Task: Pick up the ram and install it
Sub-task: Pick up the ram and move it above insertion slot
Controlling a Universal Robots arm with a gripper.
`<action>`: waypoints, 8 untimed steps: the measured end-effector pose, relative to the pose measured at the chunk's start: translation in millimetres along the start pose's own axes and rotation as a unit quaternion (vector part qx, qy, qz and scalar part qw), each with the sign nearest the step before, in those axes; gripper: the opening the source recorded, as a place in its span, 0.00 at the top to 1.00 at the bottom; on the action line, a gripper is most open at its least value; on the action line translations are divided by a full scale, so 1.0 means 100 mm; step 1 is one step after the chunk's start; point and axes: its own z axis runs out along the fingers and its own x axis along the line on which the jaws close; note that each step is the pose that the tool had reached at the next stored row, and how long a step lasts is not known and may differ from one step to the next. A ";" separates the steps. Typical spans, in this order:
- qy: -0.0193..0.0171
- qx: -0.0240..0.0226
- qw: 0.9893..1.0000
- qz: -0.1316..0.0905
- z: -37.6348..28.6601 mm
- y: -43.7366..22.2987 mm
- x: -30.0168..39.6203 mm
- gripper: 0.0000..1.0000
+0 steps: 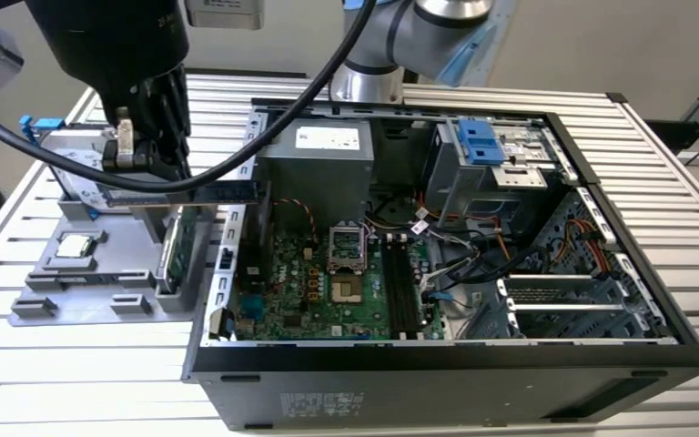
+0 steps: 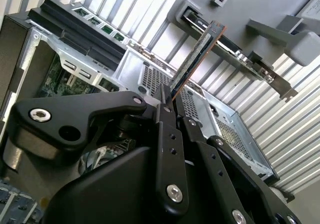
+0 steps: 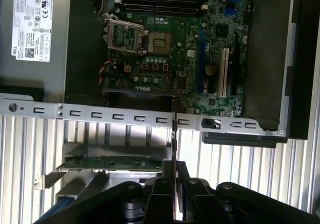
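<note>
**Slatted metal table [image 1: 690, 164], open case [image 1: 447, 378]: ram [image 2: 196, 58] held in the gripper [image 2: 173, 105]**

On the table two things lie side by side. One is a dark computer case, lying open. The other is a grey tray [image 1: 34, 309], at the exterior view's left of the case. On the tray sit a small silver chip [image 1: 76, 244] and a green card [image 1: 177, 246], which stands upright just beside the case wall.

The gripper hangs above the border between tray and case. Its two black fingers [image 2: 165, 134] are closed narrow on the ram near its middle, and the stick reaches out free on both sides of the fingers. In the exterior view the ram lies about level, over the case's left wall, and points toward the case. In the first wrist view it is seen edge-on, as a thin line. This line crosses the metal rail [image 3: 90, 106] of the case, which has a row of small openings. The card is on one side of this rail and the green board [image 3: 187, 54] on the other.

Inside the case the board lies flat on the floor. A square socket [image 1: 347, 248] is near its middle. Long dark slots [image 1: 400, 287] run just beside the socket, at the exterior view's right of it. The ram is well apart from these slots. A grey box [image 1: 325, 150] stands at the far end of the board.
</note>
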 end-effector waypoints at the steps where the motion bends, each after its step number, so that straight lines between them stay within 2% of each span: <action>1: 0.000 0.000 1.000 0.000 0.000 0.008 -0.001 1.00; 8: 0.000 0.000 1.000 0.000 0.002 0.061 -0.003 1.00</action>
